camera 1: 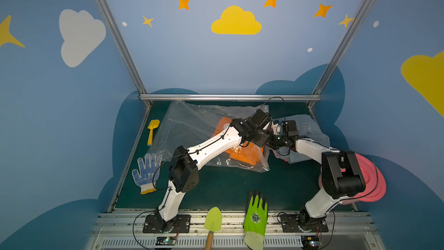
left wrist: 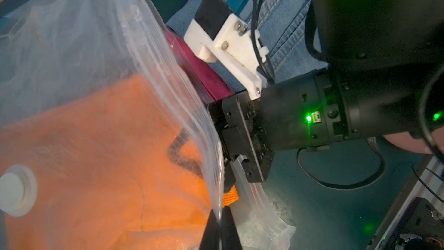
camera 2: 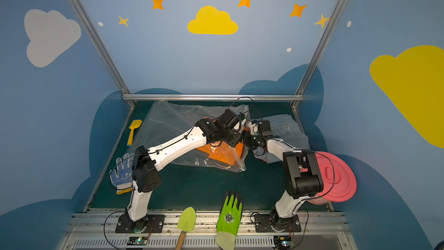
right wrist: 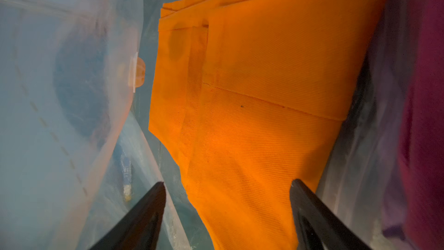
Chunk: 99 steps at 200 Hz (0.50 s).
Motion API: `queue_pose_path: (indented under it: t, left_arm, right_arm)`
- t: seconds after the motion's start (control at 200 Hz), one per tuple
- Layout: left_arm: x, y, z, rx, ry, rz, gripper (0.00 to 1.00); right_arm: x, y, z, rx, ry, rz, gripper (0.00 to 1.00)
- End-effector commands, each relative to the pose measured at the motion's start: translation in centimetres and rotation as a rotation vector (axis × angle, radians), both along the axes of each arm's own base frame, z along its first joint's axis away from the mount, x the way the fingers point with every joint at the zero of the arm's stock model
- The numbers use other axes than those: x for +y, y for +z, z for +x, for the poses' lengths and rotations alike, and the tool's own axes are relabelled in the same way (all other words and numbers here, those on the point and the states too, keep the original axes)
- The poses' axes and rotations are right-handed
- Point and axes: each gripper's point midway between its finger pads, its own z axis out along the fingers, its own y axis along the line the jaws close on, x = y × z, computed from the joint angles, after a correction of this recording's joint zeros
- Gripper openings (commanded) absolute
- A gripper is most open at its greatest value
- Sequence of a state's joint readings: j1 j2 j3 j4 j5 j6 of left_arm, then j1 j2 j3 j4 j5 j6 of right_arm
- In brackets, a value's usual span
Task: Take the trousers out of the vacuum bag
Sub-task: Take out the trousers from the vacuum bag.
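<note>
**A:** Where was the bag (camera 1: 192,123)?

**B:** On the green table (camera 1: 228,188), towards the back, in both top views. Its mouth faced the robot's right.

**A:** And the trousers?

**B:** The orange pair (camera 1: 242,153) lay inside the bag, near the mouth. The denim pair (camera 1: 312,126) lay outside, just beside the mouth, with a pink pair (left wrist: 206,73) showing from under its edge. Some lilac cloth (right wrist: 394,232) showed beside the pink in the right wrist view. I could not tell how it lay.

**A:** What did the left gripper (left wrist: 219,215) have?

**B:** It was pinched tight on the bag's upper film at the mouth, and that edge stood raised off the orange pair.

**A:** And the right gripper (right wrist: 227,182)?

**B:** Its jaws stood wide apart inside the mouth, with a corner of the orange pair between them. One finger (right wrist: 310,208) was at the cloth's edge and the other was clear of it. It gripped nothing.

**A:** The valve (left wrist: 12,189)?

**B:** On the upper film, over the orange pair.

**A:** Anything else?

**B:** A dotted glove (camera 1: 146,171) and a yellow spade (camera 1: 152,131) lay at the table's left. A green glove (camera 1: 255,215) and a trowel (camera 1: 212,218) lay at the front. A pink lid (camera 1: 374,183) was behind the right arm.
</note>
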State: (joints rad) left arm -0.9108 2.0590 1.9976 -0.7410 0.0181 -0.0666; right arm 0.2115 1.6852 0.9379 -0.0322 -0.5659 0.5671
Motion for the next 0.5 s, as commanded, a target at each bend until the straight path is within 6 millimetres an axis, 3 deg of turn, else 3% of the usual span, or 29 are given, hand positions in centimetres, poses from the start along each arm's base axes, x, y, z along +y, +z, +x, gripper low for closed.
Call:
queue_pose_path:
  t: [0.0, 0.491]
  left_arm:
    - [-0.2, 1.9, -0.7, -0.018, -0.02, -0.04, 0.05]
    - [-0.1, 1.5, -0.8, -0.015, -0.021, -0.042, 0.05]
  right_arm:
    - [0.1, -0.9, 0.2, 0.01, 0.001, -0.037, 0.8]
    - [-0.1, -3.3, -1.6, 0.078, 0.005, -0.087, 0.8]
